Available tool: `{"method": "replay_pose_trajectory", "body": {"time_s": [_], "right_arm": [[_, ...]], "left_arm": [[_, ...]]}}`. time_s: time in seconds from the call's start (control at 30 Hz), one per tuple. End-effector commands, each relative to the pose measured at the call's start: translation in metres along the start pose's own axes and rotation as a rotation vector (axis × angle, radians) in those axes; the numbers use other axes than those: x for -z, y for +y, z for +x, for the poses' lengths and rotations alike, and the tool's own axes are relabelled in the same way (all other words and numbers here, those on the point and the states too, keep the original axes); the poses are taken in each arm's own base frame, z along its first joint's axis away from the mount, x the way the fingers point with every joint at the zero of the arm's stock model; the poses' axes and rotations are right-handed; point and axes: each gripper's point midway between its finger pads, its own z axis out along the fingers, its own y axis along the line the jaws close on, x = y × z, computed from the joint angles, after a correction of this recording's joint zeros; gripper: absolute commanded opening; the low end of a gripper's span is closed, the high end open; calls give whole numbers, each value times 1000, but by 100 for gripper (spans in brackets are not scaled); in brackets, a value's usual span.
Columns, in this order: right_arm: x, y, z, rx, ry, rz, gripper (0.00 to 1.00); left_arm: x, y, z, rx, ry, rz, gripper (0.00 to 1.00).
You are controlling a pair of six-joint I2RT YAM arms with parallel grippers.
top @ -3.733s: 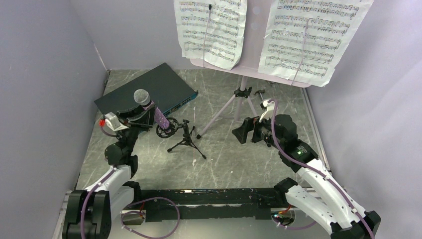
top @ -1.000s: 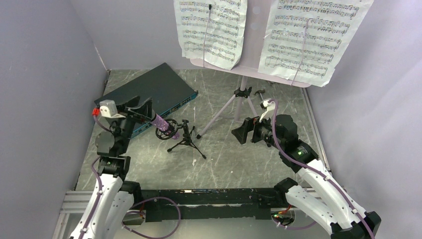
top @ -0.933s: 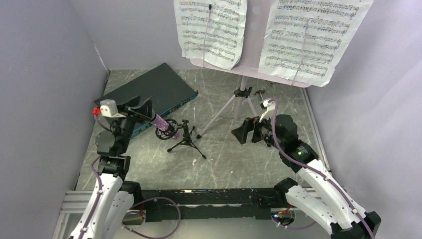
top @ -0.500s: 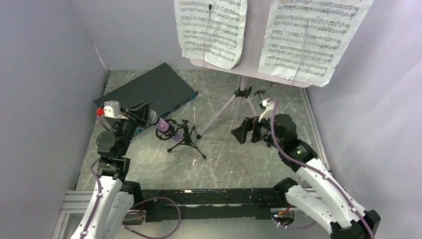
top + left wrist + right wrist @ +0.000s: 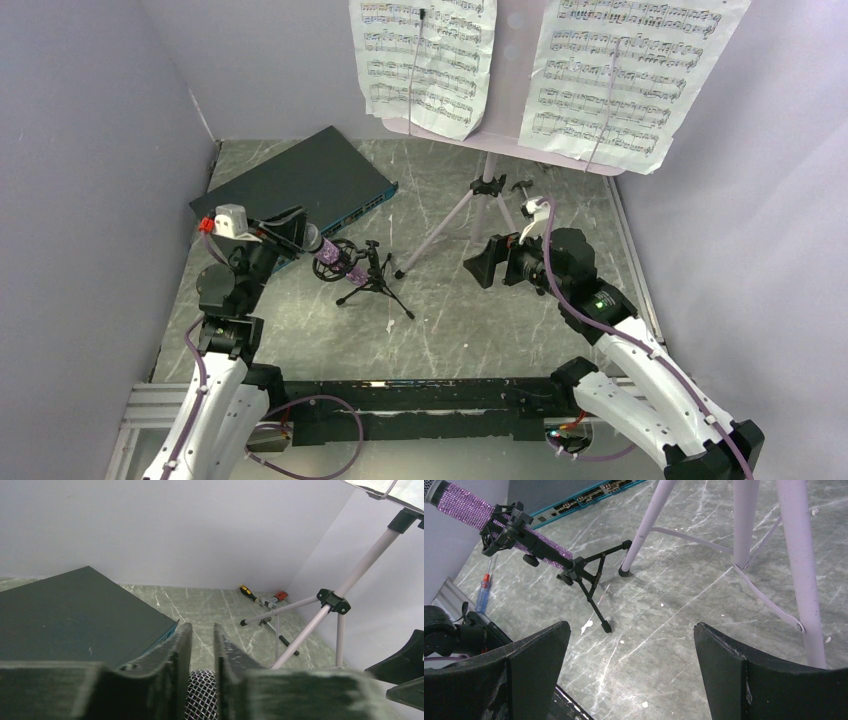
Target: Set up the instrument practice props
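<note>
**Microphone being seated in its small stand**

Your left jaws are nearly shut against the mesh head of the purple glitter microphone (image 5: 328,254). Its body slopes down and away from them through the ring mount of the black mic stand (image 5: 376,282), just beyond their tips. The stand rests on its three legs on the surface (image 5: 500,330).

Your right jaws hang wide and released, holding nothing. The music stand (image 5: 470,205) is just beyond them, and its two sheet-music pages (image 5: 425,60) sit high above both jaws.

This looks like the final seating of the microphone. Next, you likely need to check that the ring carries it, then gently back straight off the head so the light stand does not tip.

A second ago your left jaws stood further open, and now they are nearly shut. A few seconds earlier the microphone stood steeper, its head raised clear above them.
</note>
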Motion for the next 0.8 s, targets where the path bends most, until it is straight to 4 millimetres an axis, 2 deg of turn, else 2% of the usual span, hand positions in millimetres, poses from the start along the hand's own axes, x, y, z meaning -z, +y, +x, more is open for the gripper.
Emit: {"method": "replay_pose_trajectory", "body": {"time_s": [0.0, 0.17, 0.27, 0.33, 0.63, 0.77], "right_arm": [[0, 9, -24, 19, -70, -32, 99], [-2, 10, -25, 17, -69, -38, 99], [-1, 10, -24, 15, -70, -35, 99], [-1, 10, -24, 14, -68, -34, 99], [-6, 9, -30, -18, -51, -25, 99], [-4, 4, -40, -29, -71, -22, 99]], "left_arm": [[1, -2, -1, -23, 20, 4, 39], [-5, -2, -12, -33, 23, -21, 78], [-11, -5, -14, -18, 39, -7, 91], [-14, -7, -14, -11, 42, 3, 93], [-28, -5, -19, 18, 14, 9, 94], [-35, -6, -24, -6, 5, 18, 93]]}}
